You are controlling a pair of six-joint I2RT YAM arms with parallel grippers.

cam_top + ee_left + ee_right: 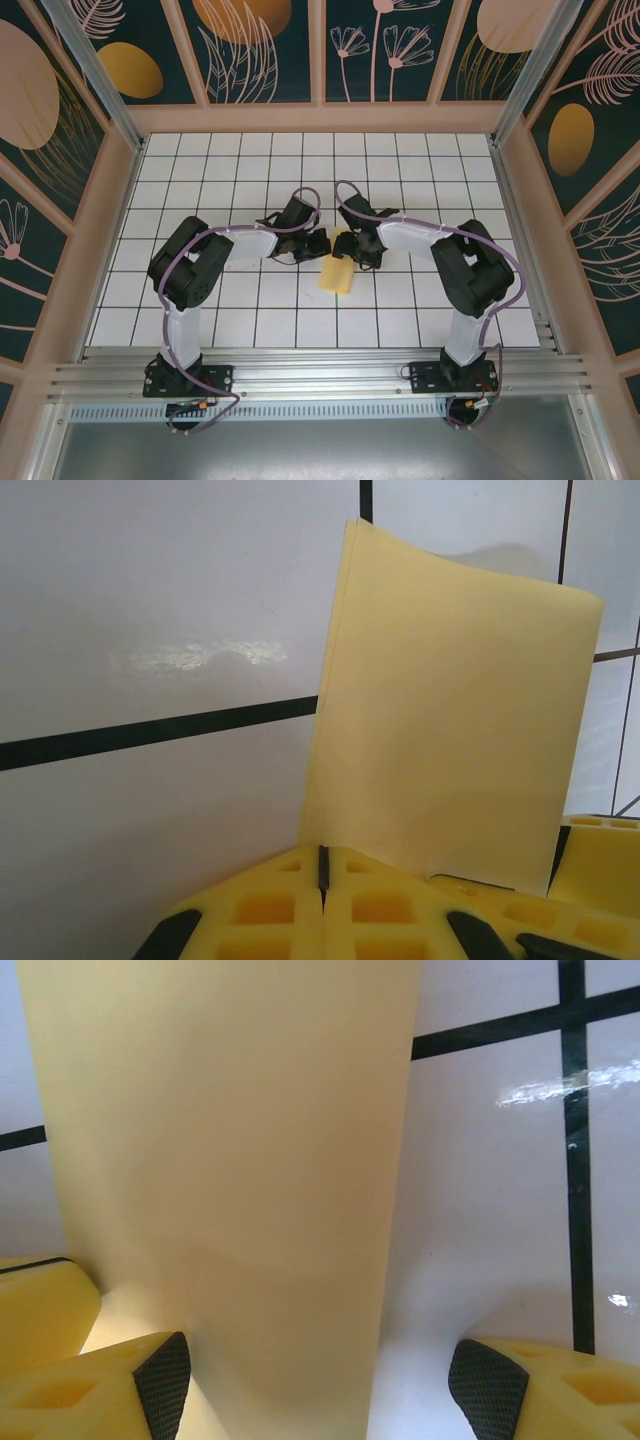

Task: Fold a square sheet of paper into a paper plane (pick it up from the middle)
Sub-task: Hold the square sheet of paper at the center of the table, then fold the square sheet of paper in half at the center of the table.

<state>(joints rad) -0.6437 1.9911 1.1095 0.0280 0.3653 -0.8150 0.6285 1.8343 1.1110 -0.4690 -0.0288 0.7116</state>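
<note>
From the top camera I see the square sheet of paper already doubled into a narrow rectangle and held over the white gridded counter between the left gripper and the right gripper; I judge only the first centre fold is made, with nose and wing folds left. On the left wrist, the jaws are pressed together, apparently nipping the thin, matte yellow sheet's near edge, two layers showing along one side. On the right wrist, the jaws stand wide with the smooth paper running between them, unclamped.

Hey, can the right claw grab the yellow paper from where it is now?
Probably yes. The folded yellow paper sits inside the open right claw, with nothing between them. The left claw looks shut on its edge, holding it up.
</note>
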